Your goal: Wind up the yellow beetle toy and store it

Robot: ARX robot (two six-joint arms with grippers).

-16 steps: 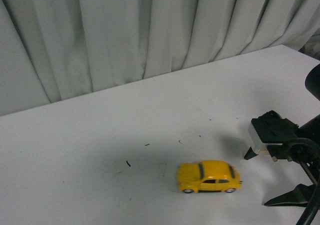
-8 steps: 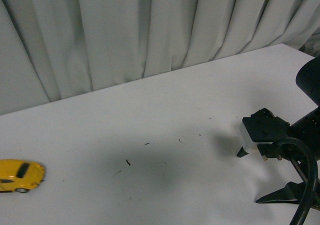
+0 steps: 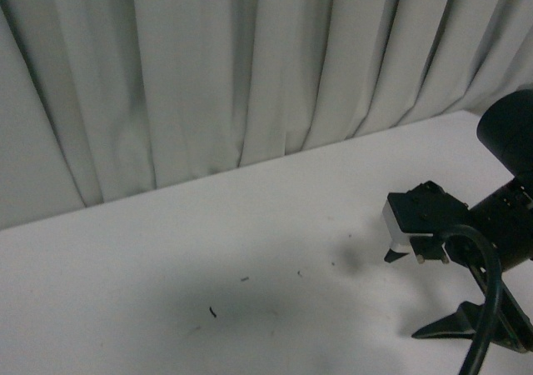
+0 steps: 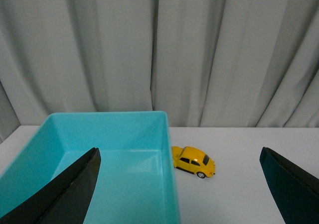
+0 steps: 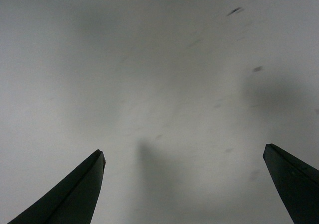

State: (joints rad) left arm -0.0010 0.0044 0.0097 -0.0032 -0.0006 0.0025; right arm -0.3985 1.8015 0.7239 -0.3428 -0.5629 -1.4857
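Hanging at about 4 o'clock in the front view, the right gripper (image 3: 403,297) is spread wide over the white table (image 3: 166,267) with nothing between its black fingers (image 3: 441,329). Its own wrist view shows the same: right gripper (image 5: 184,152) parted, only bare tabletop below. The yellow beetle toy (image 4: 193,161) is out of the front view. The left wrist view finds it upright on its wheels, just outside one long wall of a turquoise plastic bin (image 4: 168,184); whether they touch is unclear. The left gripper (image 4: 179,152) is also wide apart and empty. A grey curtain (image 3: 208,75) hangs behind.
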